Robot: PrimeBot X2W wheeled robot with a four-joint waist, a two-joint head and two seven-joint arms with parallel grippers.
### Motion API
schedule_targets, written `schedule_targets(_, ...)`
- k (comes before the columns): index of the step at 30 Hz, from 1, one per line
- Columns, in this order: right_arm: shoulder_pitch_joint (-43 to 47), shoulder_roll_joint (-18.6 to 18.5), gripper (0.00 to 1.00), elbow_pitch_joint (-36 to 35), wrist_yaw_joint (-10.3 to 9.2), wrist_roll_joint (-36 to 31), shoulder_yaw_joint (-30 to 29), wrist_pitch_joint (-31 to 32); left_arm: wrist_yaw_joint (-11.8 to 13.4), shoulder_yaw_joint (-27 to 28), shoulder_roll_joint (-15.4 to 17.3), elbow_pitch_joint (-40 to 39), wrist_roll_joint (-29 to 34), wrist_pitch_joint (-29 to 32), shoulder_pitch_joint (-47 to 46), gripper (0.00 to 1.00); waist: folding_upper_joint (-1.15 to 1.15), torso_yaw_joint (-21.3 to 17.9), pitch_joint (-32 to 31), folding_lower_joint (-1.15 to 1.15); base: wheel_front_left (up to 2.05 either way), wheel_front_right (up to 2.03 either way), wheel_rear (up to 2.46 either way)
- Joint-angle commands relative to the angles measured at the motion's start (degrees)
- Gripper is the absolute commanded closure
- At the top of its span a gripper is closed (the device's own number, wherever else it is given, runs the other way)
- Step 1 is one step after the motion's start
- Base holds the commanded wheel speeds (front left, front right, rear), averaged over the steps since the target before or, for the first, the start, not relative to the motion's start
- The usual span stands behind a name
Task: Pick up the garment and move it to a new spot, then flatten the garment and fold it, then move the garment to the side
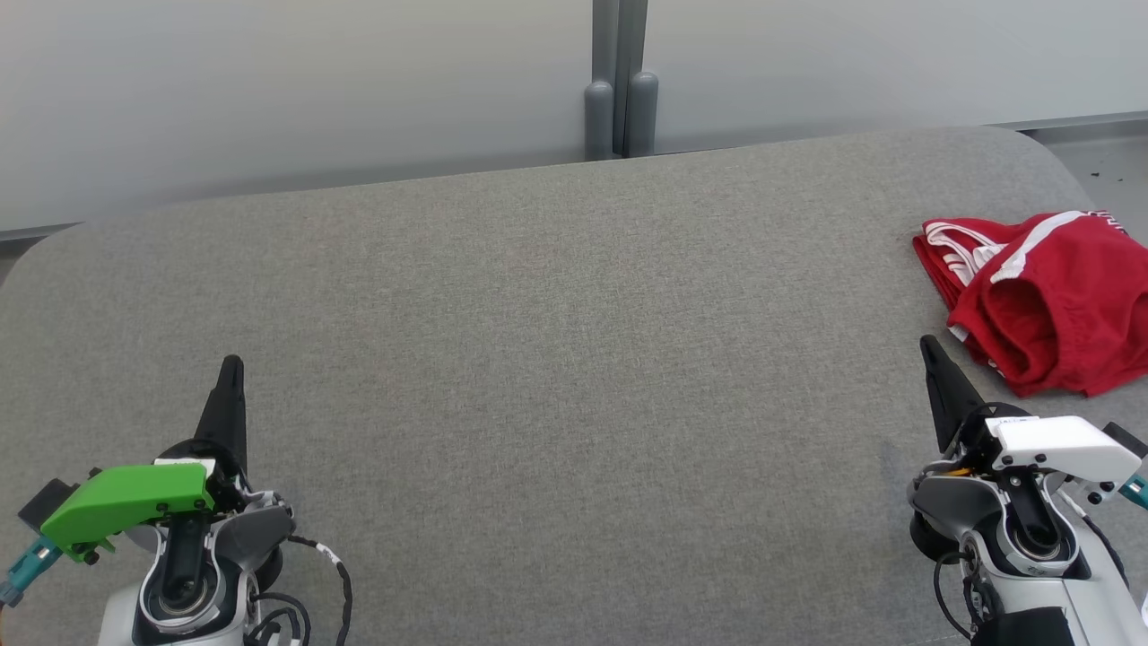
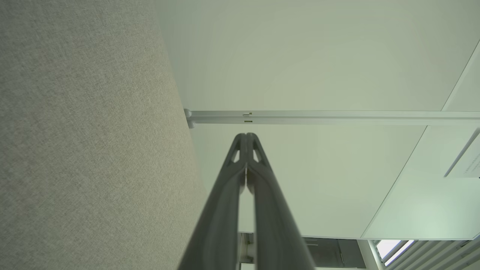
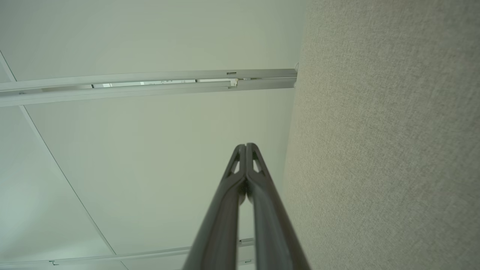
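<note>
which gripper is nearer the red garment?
The right gripper, with the white wrist cover: its tip is close beside the red garment. The left gripper, green cover, is far across the grey surface.

No lettering here is clear enough to read.

We take this for an office or a test room rather than a home. We see a wide table [image 1: 574, 359] with rounded corners, covered in grey woven fabric. It is set against pale frosted partition panels [image 1: 269, 90] joined by a grey metal post [image 1: 619, 54]. In the left wrist view, what look like slatted blinds [image 2: 431, 257] show past the panels.
</note>
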Motion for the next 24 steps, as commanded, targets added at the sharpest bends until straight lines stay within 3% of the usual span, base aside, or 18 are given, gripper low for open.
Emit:
schedule_targets(1,-0.46,-0.31,1.0,0.01,0.04,0.18,-0.1,0.3,0.01,0.07,0.05,-0.04,-0.58,0.1,-0.79,1.0,0.0,0.0,0.0,0.0,0.0,0.0,0.0)
schedule_targets(24,-0.46,-0.31,1.0,0.01,0.04,0.18,-0.1,0.3,0.01,0.07,0.05,-0.03,-0.58,0.1,-0.79,1.0,0.0,0.0,0.0,0.0,0.0,0.0,0.0)
